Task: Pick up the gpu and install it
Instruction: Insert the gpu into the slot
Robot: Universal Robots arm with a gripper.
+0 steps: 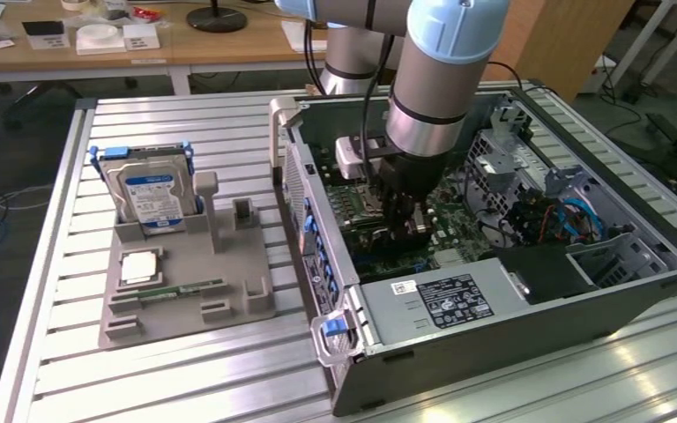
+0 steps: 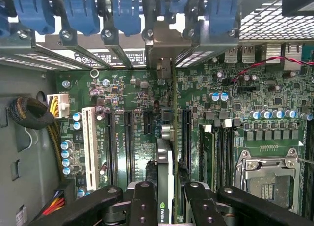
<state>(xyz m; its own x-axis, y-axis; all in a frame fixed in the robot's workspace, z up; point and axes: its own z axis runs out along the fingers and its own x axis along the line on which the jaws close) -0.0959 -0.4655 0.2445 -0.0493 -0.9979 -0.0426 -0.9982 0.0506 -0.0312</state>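
The gpu (image 2: 166, 162) stands edge-on over the motherboard (image 2: 132, 88), a thin card with a green logo on its near edge. Its silver end bracket (image 2: 164, 51) reaches the rear slot openings of the case. My gripper (image 2: 169, 189) is shut on the card, one black finger (image 2: 142, 204) on each side of it. In the exterior view the gripper (image 1: 404, 220) is deep inside the open computer case (image 1: 492, 304), pointing straight down at the board. There the card is mostly hidden behind the fingers.
Blue slot clips (image 2: 78, 14) line the case's rear wall. A white slot (image 2: 88, 142), black slots, the CPU socket (image 2: 267, 179) and yellow cables (image 2: 56, 108) surround the card. Outside, a grey fixture (image 1: 186, 282) holds a hard drive (image 1: 151, 198) and a memory stick (image 1: 180, 289).
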